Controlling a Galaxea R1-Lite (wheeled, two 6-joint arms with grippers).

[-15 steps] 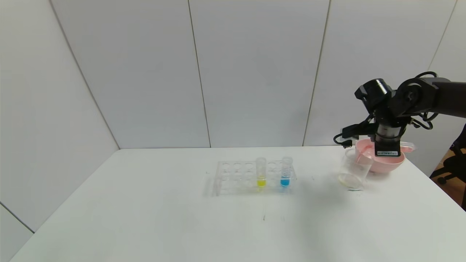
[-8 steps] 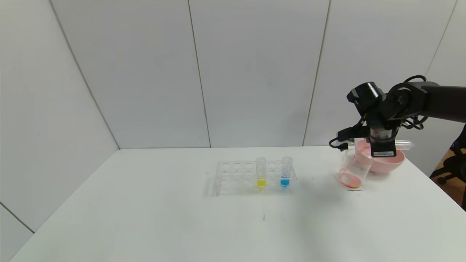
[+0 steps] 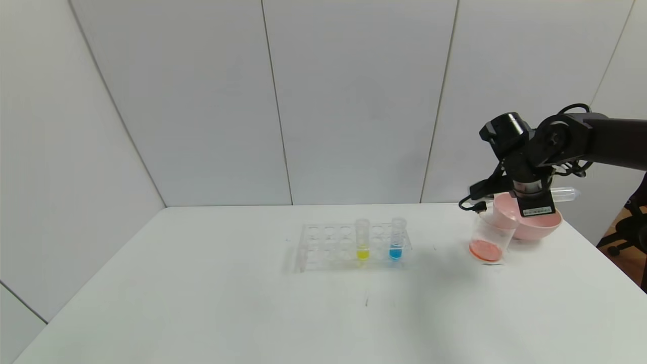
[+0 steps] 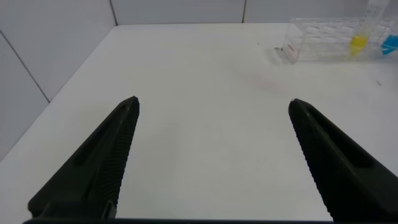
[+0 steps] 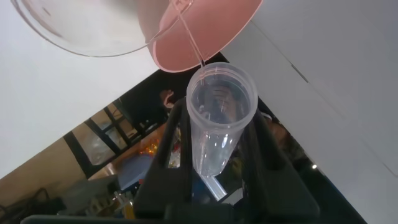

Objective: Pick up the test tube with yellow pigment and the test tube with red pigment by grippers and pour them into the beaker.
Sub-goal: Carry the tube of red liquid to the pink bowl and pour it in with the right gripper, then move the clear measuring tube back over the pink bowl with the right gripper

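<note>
A white table holds a clear tube rack at its middle, with 2 upright tubes in it: the test tube with yellow pigment and, just beside it, a tube with blue liquid. Toward the table's right edge stands the beaker, orange-red liquid pooled at its bottom, touching or just in front of a pink bowl. The right gripper hovers above the beaker and bowl, its jaws clamped on the test tube with red pigment, which lies roughly level and looks emptied (its clear round end pokes out past the wrist, the rest hidden behind it in the head view). From the right wrist camera the tube's open mouth points at the bowl's rim. The left gripper is out of the head view; its own camera shows its 2 fingers spread wide above bare table, holding nothing, their bases cut off.
</note>
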